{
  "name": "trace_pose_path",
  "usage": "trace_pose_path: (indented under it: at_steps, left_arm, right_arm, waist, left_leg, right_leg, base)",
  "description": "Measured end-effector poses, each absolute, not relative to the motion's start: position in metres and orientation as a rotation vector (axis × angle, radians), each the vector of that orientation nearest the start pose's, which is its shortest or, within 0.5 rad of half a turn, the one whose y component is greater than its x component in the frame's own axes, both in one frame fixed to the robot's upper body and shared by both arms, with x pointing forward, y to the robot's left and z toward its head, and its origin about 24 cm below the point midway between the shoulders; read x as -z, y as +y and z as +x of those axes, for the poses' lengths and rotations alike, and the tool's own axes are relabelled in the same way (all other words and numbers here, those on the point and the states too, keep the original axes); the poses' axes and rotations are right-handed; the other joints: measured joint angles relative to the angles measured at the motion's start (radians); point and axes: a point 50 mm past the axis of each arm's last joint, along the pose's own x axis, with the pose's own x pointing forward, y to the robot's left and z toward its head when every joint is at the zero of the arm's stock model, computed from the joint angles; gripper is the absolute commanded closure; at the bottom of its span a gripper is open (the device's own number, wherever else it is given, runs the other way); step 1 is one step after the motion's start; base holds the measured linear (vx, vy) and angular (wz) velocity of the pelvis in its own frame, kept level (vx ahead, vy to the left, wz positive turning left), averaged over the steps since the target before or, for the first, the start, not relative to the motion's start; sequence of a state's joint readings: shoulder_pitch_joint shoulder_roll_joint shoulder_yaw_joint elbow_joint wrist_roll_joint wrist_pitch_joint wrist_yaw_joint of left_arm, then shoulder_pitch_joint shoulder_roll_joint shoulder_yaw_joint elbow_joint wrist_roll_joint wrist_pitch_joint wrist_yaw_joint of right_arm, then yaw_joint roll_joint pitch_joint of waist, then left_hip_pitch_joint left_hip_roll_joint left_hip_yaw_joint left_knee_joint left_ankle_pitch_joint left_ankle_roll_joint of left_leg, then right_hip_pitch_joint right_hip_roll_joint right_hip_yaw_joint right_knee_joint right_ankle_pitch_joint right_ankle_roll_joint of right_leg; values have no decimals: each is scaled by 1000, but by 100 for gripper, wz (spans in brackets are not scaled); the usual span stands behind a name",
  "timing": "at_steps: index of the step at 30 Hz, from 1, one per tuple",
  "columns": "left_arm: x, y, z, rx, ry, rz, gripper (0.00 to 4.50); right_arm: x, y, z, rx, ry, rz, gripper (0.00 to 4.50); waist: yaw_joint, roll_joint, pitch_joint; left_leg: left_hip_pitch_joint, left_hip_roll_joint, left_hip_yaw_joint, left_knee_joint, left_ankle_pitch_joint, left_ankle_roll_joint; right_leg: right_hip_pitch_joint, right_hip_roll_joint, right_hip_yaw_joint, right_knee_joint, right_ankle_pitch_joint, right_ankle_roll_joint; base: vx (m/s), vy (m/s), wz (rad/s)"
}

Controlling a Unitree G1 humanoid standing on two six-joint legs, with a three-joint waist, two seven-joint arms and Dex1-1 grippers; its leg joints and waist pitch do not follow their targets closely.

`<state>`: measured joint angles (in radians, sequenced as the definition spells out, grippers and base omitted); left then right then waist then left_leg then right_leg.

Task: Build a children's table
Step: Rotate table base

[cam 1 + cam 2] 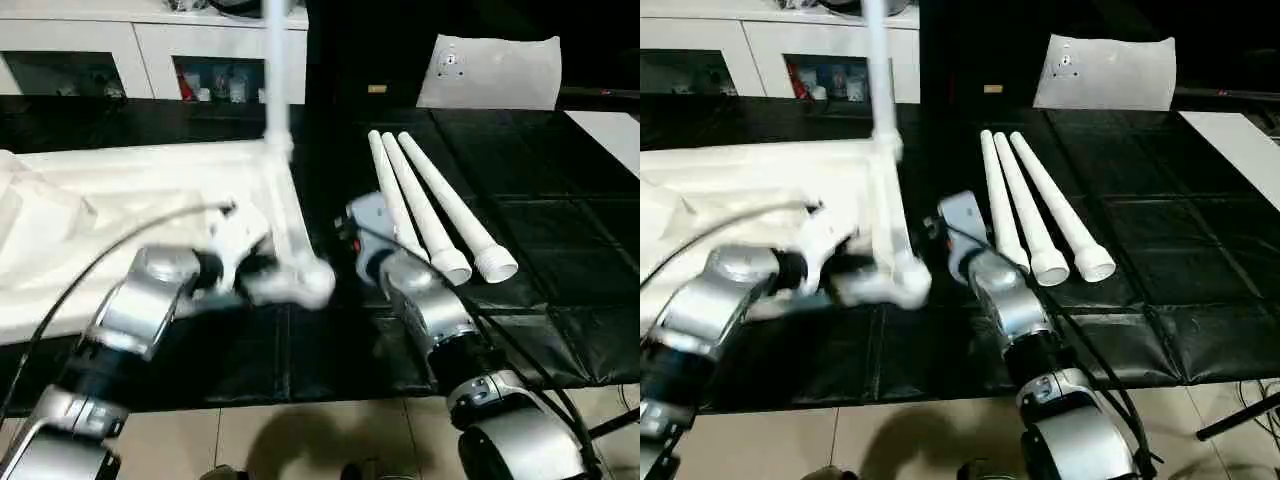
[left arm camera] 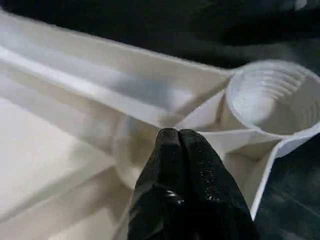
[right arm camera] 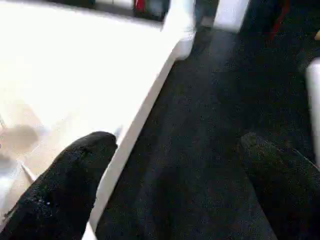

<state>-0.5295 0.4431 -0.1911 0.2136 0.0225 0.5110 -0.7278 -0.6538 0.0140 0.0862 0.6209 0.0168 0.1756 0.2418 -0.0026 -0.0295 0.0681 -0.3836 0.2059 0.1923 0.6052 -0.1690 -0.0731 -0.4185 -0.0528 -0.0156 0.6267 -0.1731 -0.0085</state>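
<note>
From the head, a white cabinet (image 1: 150,50) stands at eleven o'clock and a flat white panel (image 1: 490,72) at one; three loose legs (image 1: 432,210) lie beside the upturned table top (image 1: 130,220) — one leg (image 1: 277,70) already upright. At the left wrist, the left gripper (image 2: 179,135), pinched shut and empty, hovers over ribbing beside a round corner socket (image 2: 272,100). At the right wrist, the right gripper (image 3: 175,165) gapes wide over the black mat (image 3: 210,125) — the top's edge by one finger.

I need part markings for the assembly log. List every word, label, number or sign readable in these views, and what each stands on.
No text can be read anywhere.
Items behind the cabinet's glass doors: coloured packaging, too small and blurred to read.
Flat white panel: a small round fitting, no legible marking.
Table top underside, threaded corner socket and three loose legs: plain white plastic, no lettering seen.
</note>
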Motion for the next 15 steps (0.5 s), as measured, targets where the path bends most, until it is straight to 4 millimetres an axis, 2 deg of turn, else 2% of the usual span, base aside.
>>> trace_pose_path:
  at_steps: [4, 7, 8, 10, 11, 15]
  left_arm:
    - [-94, 164, 325, 733, 342, 390, 445]
    - [-100, 166, 317, 754, 269, 337, 407]
    - [-101, 167, 315, 759, 255, 322, 407]
    - [-107, 168, 310, 770, 224, 297, 405]
    - [-109, 169, 306, 773, 217, 276, 379]
    - [-114, 162, 287, 828, 204, 212, 367]
  right_arm:
    - [-86, -87, 362, -358, 173, -46, 0]
    - [-92, -103, 368, -252, 255, -49, 0]
    - [-94, -107, 370, -234, 270, -46, 0]
    - [-96, -112, 371, -210, 294, -44, 0]
    - [-97, -111, 372, -207, 303, -47, 0]
    - [-98, -116, 381, -177, 347, -68, 0]
  waist:
    - [11, 1, 1]
    - [10, 1, 1]
    - [9, 1, 1]
    - [9, 1, 1]
    - [6, 1, 1]
    - [4, 1, 1]
  left_leg:
    - [-1, 0, 1, 0, 0, 0]
    - [-1, 0, 1, 0, 0, 0]
    - [0, 0, 1, 0, 0, 0]
    - [0, 0, 1, 0, 0, 0]
    - [0, 0, 1, 0, 0, 0]
    - [0, 0, 1, 1, 0, 0]
  right_leg:
    - [0, 0, 0, -2, 0, 0]
    - [0, 0, 0, -2, 0, 0]
    - [0, 0, 0, -1, 0, 0]
    - [0, 0, 0, -1, 0, 0]
    - [-1, 0, 0, 0, 0, 0]
    - [-1, 0, 1, 1, 0, 0]
  base:
    - [0, 0, 0]
    - [0, 0, 0]
    - [0, 0, 0]
    - [0, 0, 0]
    - [0, 0, 0]
    - [0, 0, 0]
